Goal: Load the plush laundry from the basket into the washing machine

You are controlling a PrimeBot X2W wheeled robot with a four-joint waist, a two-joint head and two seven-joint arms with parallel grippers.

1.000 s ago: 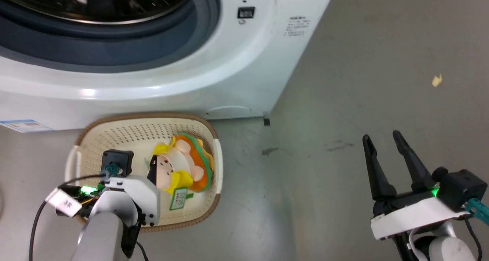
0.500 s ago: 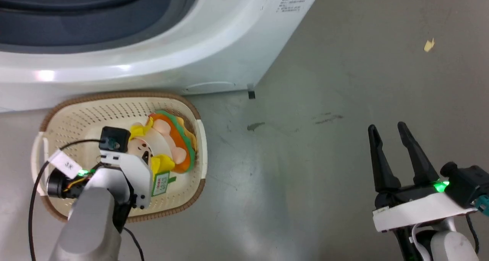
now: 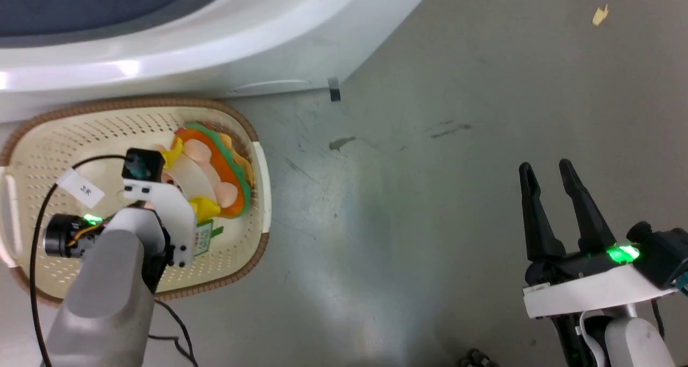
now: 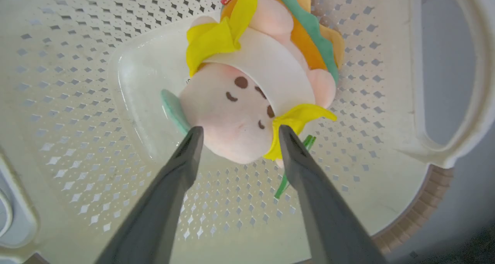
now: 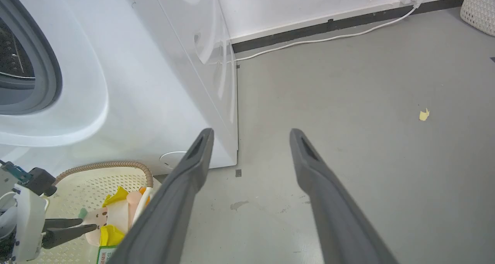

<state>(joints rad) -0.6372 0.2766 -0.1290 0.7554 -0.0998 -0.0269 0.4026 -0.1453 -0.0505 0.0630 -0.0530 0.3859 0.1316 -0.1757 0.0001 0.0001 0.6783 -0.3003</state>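
My left pincer (image 4: 238, 129) is wide, its 2 fingers flanking the toy's (image 4: 247, 86) pink head, not closed on it. The toy lies in the basket (image 4: 58, 82) before the washer (image 3: 215, 50). Closing here, I'd judge the round soft head may squirt out, or a tip may snag a basket hole. My right pincer (image 3: 545, 168) hangs fully open, well apart.

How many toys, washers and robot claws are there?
toy: 1
washer: 1
claws: 2, left claw and right claw
Total: 4
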